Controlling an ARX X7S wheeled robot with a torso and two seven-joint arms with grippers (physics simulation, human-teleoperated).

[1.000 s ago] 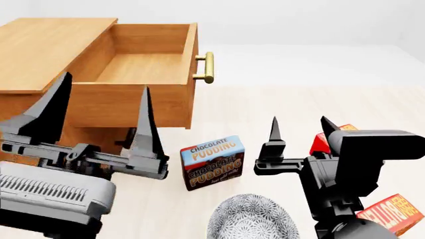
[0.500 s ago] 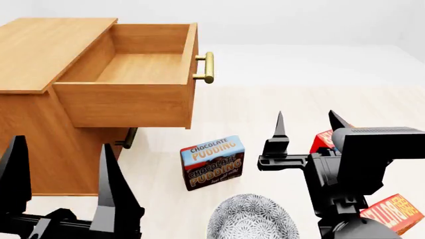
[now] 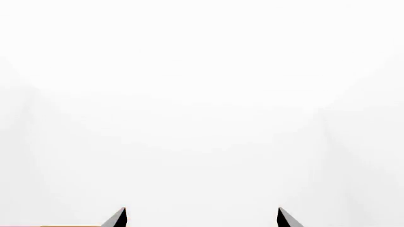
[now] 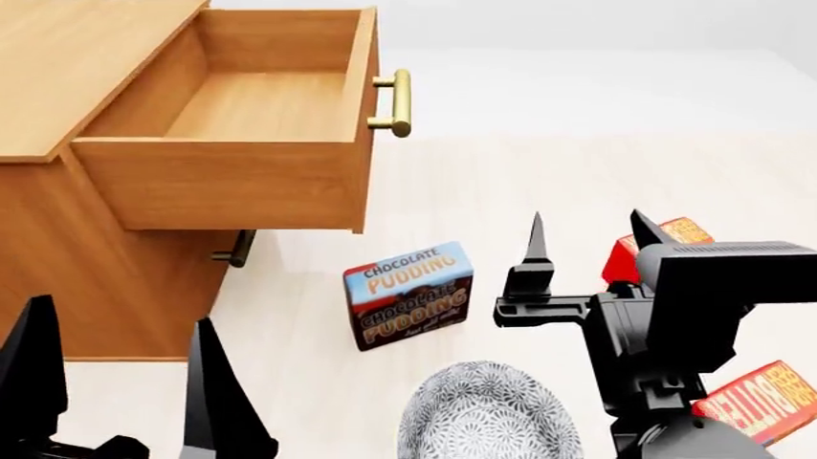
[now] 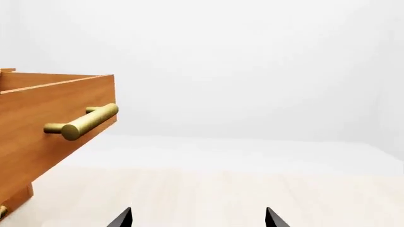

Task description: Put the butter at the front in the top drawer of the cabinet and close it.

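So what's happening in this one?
Nothing is being held. The cabinet's top drawer stands pulled open and empty. Both grippers, left and right, are open. A butter box lies beside the right arm, another red box is behind the right gripper, and the chocolate pudding box and patterned bowl sit untouched.

L wrist cam is showing almost nothing but blank white bg w/ faint grey shading, no surface detail readable. Two black pointed fingertips [image 3: 117,218] of the left gripper [image 3: 200,220] are poking in at the frame edge, well apart from each other, so jaws are standing wide w/ nothing between them. A thin tan/wood-coloured sliver [image 3: 69,225] is showing just beside the one tip, on its outer side, away from the other tip; too small to tell what it belongs to. Nothing is touching either tip.
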